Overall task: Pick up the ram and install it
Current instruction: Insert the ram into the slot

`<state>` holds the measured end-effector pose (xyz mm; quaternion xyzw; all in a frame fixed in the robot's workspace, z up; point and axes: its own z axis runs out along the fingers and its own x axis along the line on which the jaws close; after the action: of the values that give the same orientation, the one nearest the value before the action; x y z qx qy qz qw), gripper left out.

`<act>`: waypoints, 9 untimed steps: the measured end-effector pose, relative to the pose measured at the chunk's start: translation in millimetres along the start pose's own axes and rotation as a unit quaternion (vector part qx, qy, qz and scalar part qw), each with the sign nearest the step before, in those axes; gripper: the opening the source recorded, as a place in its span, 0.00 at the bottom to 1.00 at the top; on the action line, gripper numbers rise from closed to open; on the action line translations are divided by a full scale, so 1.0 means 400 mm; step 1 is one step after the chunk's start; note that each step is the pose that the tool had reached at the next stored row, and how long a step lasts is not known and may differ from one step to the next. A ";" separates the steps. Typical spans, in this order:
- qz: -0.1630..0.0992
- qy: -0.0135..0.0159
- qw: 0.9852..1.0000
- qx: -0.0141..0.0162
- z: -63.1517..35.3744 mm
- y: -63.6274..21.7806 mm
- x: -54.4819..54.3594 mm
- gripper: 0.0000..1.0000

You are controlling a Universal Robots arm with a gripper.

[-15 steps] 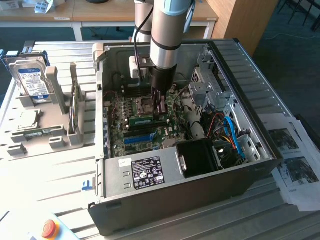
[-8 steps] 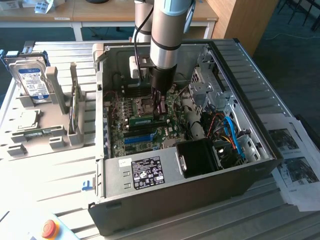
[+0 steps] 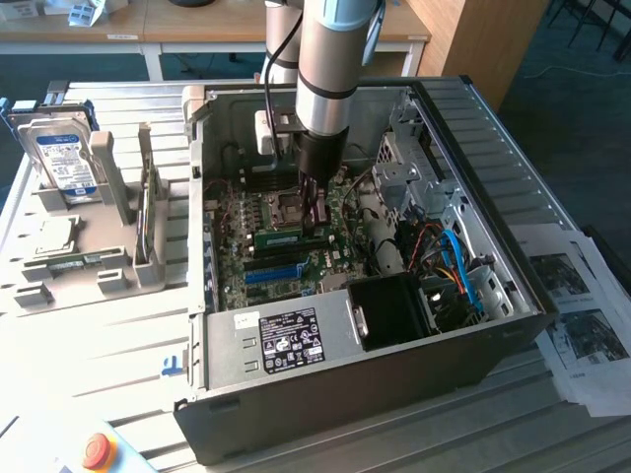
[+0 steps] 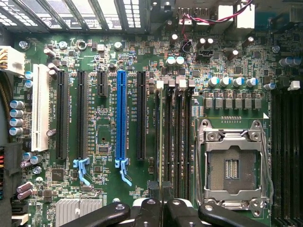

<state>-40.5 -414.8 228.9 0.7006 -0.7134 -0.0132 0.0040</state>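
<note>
The gripper (image 3: 317, 219) stands in the middle of the frame in the exterior view, reaching straight down into the open computer case (image 3: 493, 148). Its dark fingers (image 4: 147, 215) are clenched almost together on the ram (image 3: 286, 237). The ram is a narrow green stick with a pale label, and the fingers grasp it near the end toward the exterior view's right. It lies level just above the motherboard (image 3: 232, 246), reaching from the fingertips toward the exterior view's left, close over the memory slots. The pictures do not show whether it is seated in a slot.

In the wrist view the gripper (image 4: 161, 210) sits in line with the row of long black memory slots (image 4: 177, 142). An open processor socket (image 4: 235, 165) with a metal frame lies just beside them. On the slots' other side are a blue expansion slot (image 4: 121, 118) and a white one (image 4: 40, 113), all on the green motherboard (image 4: 106, 118).

In the exterior view the grey arm (image 3: 335, 49) rises from the gripper out of the top of the frame. At the lower right inside the case are a black box-shaped duct (image 3: 394, 310) and blue cables (image 3: 463, 271). Along the case's near edge lies a grey metal unit with a black label (image 3: 291, 340).

At the frame's left, well apart from the case, a grey holder (image 3: 59, 266) carries a silver hard drive (image 3: 64, 158) standing on edge. A red button (image 3: 96, 450) sits at the lower left corner, and printed papers (image 3: 582, 325) lie at the lower right.
</note>
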 end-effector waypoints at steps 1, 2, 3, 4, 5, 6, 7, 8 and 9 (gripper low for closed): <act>0.000 0.000 1.000 0.000 0.000 0.000 0.000 0.12; 0.000 0.000 1.000 0.000 0.000 0.000 0.000 0.12; 0.000 0.000 1.000 0.000 0.000 0.000 0.000 0.12; 0.000 0.000 1.000 0.000 0.000 0.000 0.000 0.12; 0.000 0.000 1.000 0.000 0.000 0.000 0.000 0.12; 0.000 0.000 1.000 0.000 0.000 0.000 0.000 0.12; 0.000 0.000 1.000 0.000 0.000 0.000 0.000 0.12; 0.000 0.000 1.000 0.000 0.000 0.000 0.000 0.12; 0.000 0.000 1.000 0.000 0.000 0.000 0.000 0.12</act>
<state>-40.5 -414.8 229.0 0.7006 -0.7134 -0.0132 0.0040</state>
